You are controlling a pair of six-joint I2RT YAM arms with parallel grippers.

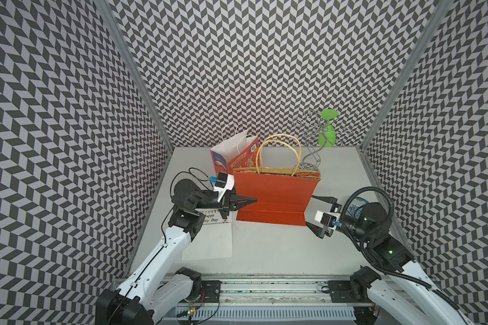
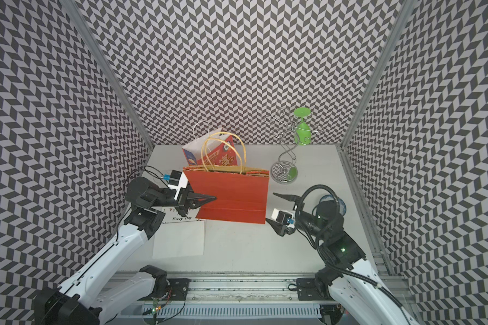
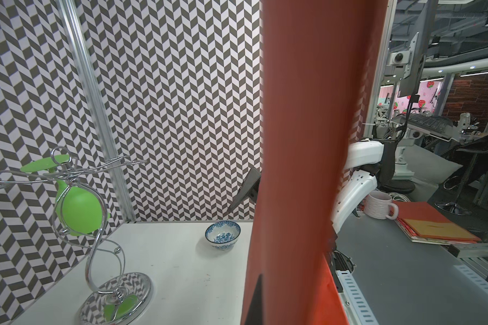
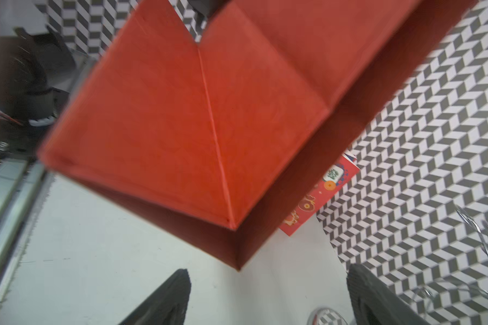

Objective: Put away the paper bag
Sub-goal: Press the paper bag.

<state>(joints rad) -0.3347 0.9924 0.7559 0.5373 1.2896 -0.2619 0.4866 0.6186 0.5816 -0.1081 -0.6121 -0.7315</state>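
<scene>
Bag: the red paper bag [image 1: 276, 194] hung upright over the middle of the bench [image 1: 265, 247], partly open, with its yellow handles [image 1: 279, 152] standing up. The right wrist view showed its creased bottom clear of the surface. Its front face was plain red.
Left gripper: the left gripper [image 1: 252, 200] had its fingers pressed together, pinching the left side edge of the bag.
Right gripper: the right gripper [image 1: 317, 213] had its fingers spread wide, just beside the bag's lower right corner and not closed on it.
Printed bag: the printed bag [image 1: 244, 159] stood behind the red one at the far edge. It carried a white label; its characters were too small to read.
White paper: the white paper [image 1: 209, 239] lay flat near the left edge, under the left arm. "Happy" and "Every Day" could be read.
Wire rack: the wire rack [image 2: 284, 173] stood toward the far right corner, with a green cup [image 1: 327, 135] hanging upside down on it.
Bowl: the blue-and-white bowl [image 3: 222, 235] sat near the right edge.
</scene>
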